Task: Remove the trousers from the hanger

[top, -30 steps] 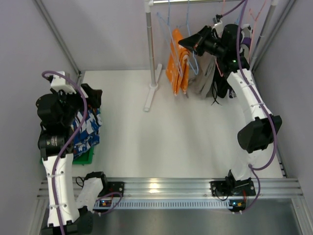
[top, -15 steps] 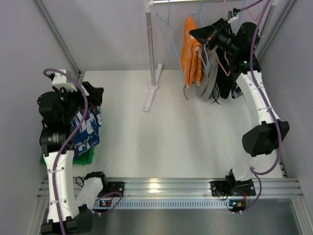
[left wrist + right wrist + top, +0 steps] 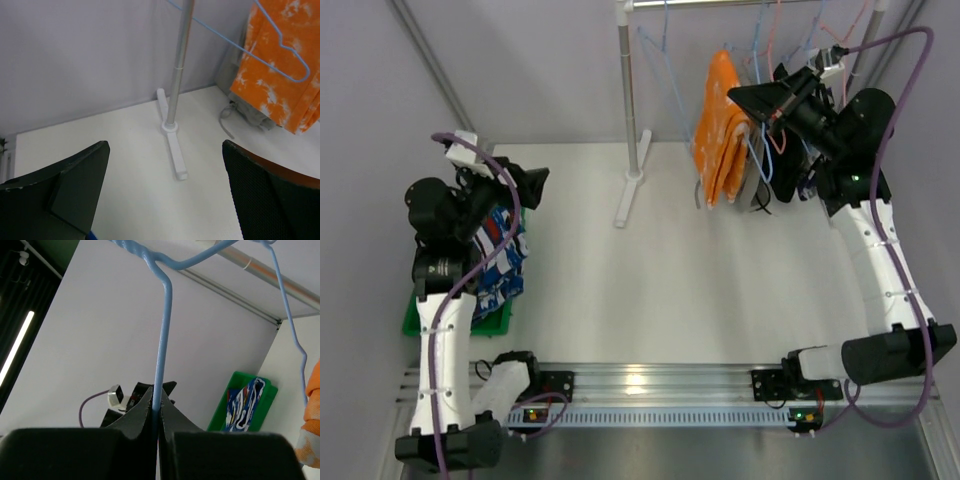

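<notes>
The orange trousers [image 3: 723, 132] hang on a blue wire hanger [image 3: 757, 150] under the rail; they also show in the left wrist view [image 3: 277, 87]. My right gripper [image 3: 740, 98] is shut on the hanger's side wire, its jaws pinched round it [image 3: 157, 396]. Grey trousers [image 3: 761, 185] hang just behind the orange pair. The blue trousers with white pattern [image 3: 500, 262] lie in the green bin [image 3: 490, 322]. My left gripper [image 3: 532, 186] is open and empty above the bin, facing the rack [image 3: 165, 165].
The rack's pole [image 3: 630, 90] stands on a white foot [image 3: 627, 198] at mid back, with the rail [image 3: 720, 3] running right. Several other wire hangers [image 3: 790, 60] hang on the rail. An empty blue hanger [image 3: 240, 47] hangs beside the pole. Walls close in on both sides.
My right arm has swung up and to the right, carrying the hanger and the orange trousers with it. My left gripper has lifted and turned toward the rack.
</notes>
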